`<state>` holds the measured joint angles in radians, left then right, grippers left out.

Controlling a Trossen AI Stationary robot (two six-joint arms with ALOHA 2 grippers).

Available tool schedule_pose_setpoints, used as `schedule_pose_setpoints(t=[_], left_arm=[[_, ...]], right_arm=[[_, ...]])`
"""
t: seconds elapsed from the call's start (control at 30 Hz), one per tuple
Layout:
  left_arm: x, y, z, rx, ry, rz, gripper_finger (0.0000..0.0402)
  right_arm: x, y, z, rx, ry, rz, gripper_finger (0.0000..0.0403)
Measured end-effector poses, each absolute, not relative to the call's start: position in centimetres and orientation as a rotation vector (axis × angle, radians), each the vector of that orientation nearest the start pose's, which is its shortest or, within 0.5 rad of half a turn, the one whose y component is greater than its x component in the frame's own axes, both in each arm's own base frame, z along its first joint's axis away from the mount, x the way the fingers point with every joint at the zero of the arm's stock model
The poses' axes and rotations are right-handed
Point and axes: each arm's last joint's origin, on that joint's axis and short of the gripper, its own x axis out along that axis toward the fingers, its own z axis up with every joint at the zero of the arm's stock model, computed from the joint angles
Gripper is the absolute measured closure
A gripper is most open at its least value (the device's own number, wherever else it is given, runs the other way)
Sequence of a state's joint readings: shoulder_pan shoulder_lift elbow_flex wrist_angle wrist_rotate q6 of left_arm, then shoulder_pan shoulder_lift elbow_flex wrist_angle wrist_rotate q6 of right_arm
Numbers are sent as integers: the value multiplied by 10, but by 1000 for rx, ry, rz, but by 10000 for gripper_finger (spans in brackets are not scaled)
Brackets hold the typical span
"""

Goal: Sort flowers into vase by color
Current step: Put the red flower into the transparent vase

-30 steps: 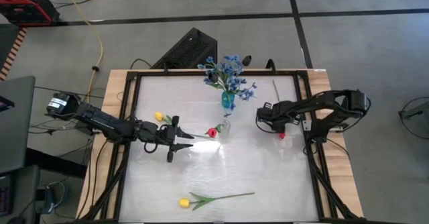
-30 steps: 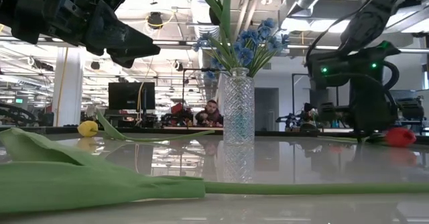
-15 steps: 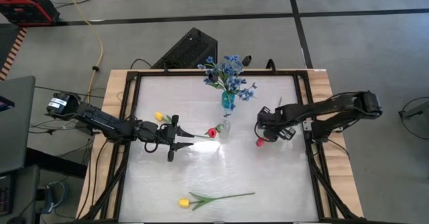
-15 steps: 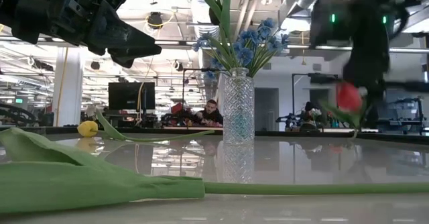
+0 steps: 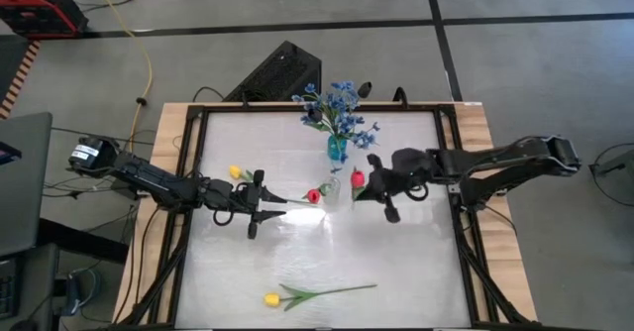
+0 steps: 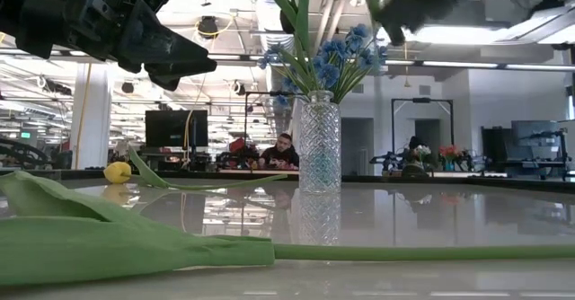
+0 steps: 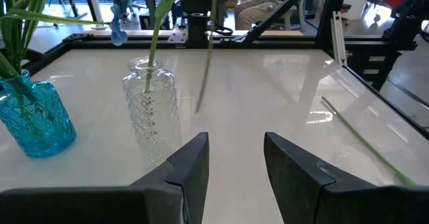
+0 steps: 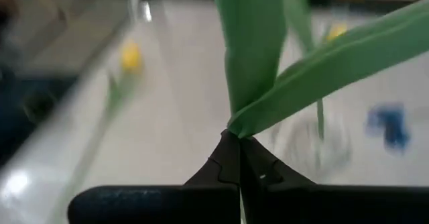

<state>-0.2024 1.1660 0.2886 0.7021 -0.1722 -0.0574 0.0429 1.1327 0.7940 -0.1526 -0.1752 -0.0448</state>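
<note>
Right gripper carries a red tulip beside the clear vase

The right gripper's 2 fingers are clamped on the tulip's green stem, holding the bloom above the table just beside the clear vase, which already holds 1 red tulip. The blue vase with blue blossoms stands just behind. The left gripper hovers with fingers apart, empty. 2 yellow tulips lie on the table, 1 at the near edge, 1 by the left arm.
</note>
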Motion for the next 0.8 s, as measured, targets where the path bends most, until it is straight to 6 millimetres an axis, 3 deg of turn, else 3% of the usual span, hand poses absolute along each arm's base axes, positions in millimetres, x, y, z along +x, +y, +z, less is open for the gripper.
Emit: schedule_pose_setpoints(t=[0.33, 0.6, 0.8], left_arm=[[210, -38, 179, -25, 173, -25, 269], [210, -38, 179, -22, 177, -14, 269], [210, -37, 178, -18, 182, 2, 269]], right_arm=[[251, 22, 300, 49, 204, 250, 384], [251, 8, 334, 43, 166, 189, 384], [249, -2, 347, 19, 220, 126, 384]])
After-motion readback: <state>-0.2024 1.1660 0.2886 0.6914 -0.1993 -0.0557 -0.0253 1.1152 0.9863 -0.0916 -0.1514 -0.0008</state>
